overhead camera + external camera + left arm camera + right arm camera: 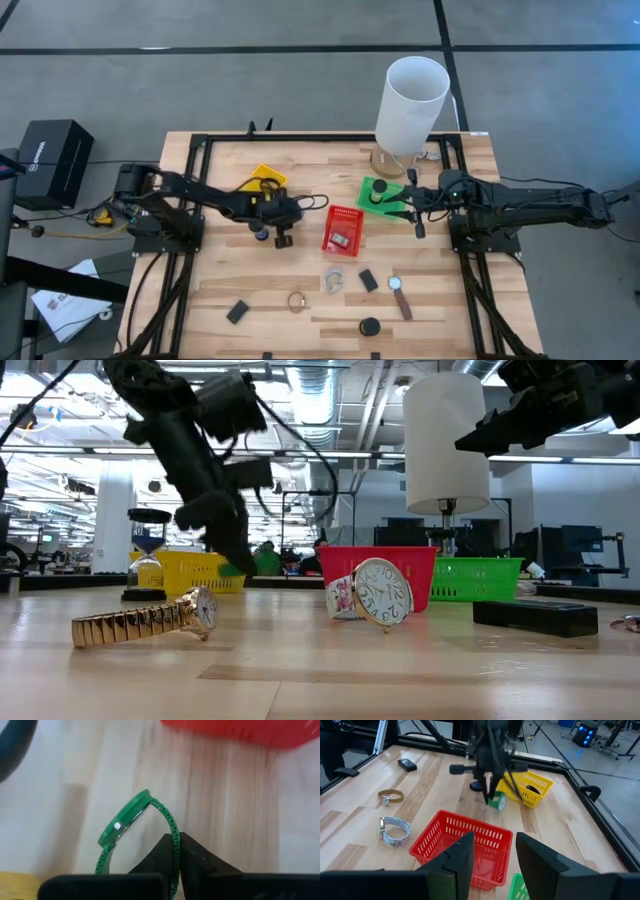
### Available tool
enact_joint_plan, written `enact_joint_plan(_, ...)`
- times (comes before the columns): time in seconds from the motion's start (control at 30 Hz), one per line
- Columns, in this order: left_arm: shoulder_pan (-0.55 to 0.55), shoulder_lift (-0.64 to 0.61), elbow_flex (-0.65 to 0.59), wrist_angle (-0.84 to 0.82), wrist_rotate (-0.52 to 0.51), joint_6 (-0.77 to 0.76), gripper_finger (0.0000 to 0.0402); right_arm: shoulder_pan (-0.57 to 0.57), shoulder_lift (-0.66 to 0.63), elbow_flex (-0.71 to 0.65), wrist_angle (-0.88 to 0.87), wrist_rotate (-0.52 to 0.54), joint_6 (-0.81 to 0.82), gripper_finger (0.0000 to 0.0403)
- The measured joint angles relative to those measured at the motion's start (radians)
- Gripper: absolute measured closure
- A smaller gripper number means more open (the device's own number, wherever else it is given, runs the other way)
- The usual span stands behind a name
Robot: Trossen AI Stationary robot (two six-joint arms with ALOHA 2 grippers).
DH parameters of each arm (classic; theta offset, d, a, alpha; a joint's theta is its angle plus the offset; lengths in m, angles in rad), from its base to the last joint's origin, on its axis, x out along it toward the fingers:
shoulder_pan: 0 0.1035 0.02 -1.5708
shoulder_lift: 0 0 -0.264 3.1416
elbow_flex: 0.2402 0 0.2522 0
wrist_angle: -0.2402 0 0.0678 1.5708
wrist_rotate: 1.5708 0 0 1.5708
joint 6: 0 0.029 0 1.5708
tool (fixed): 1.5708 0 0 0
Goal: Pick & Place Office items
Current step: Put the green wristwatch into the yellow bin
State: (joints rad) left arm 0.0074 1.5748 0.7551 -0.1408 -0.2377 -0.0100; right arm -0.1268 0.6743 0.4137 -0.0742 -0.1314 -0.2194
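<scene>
1. Nearest the low camera, a gold watch (150, 622) lies on its side on the bench (320, 670). A white-faced watch (383, 593) stands on edge just beside it, hiding part of the red basket (420, 560) behind.
2. A flat black block (535, 616) lies at the right of that view. At the far right edge a small item is cut off and cannot be identified.
3. From above, the front of the bench holds a black rectangle (237, 312), a black disc (370, 327) and a brown-strapped watch (400, 296). All lie well apart.
4. At mid-bench, the left tool (175, 857) is clenched on the strap of a green watch (131, 820). The watch sits on edge near the red basket. Whether it touches the wood cannot be told.
5. In the low view the left arm hides most of the green watch.
6. The yellow basket (266, 178) lies just behind the left tool. Its contents are hard to make out.
7. The right tool (492, 855) hangs beside the green basket (385, 195), fingers parted and nothing visible between them.
8. A black object stands in the green basket.
9. Farthest back, a tall white cylinder (410, 100) stands at the rear edge.
</scene>
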Motion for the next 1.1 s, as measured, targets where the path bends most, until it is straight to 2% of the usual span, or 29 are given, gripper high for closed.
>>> enact_joint_plan(0.2, 0.004, -0.171, 0.0, -0.019, -0.037, 0.063, 0.0395, 0.0, 0.0, 0.0, 0.0, 0.001, -0.004, 0.0266)
enact_joint_plan(0.33, 0.005, -0.281, 0.0, -0.095, -0.11, 0.07, 0.0391, 0.0, 0.0, 0.0, -0.001, 0.001, -0.031, 0.0266)
enact_joint_plan(0.43, 0.006, -0.346, 0.0, -0.167, -0.165, 0.045, 0.0391, 0.0, 0.0, 0.0, -0.001, 0.001, -0.032, 0.0266)
enact_joint_plan(0.53, 0.022, -0.384, 0.001, -0.23, -0.176, -0.032, 0.0391, 0.0, 0.0, 0.0, -0.001, 0.001, -0.035, 0.0266)
enact_joint_plan(0.77, 0.076, -0.382, 0.001, -0.35, -0.177, -0.108, 0.0391, 0.0, 0.0, 0.0, -0.002, 0.001, -0.035, 0.0266)
enact_joint_plan(1.1, 0.146, -0.272, 0.0, -0.376, -0.181, -0.402, 0.0388, 0.0, 0.0, 0.0, -0.003, 0.001, -0.035, 0.0266)
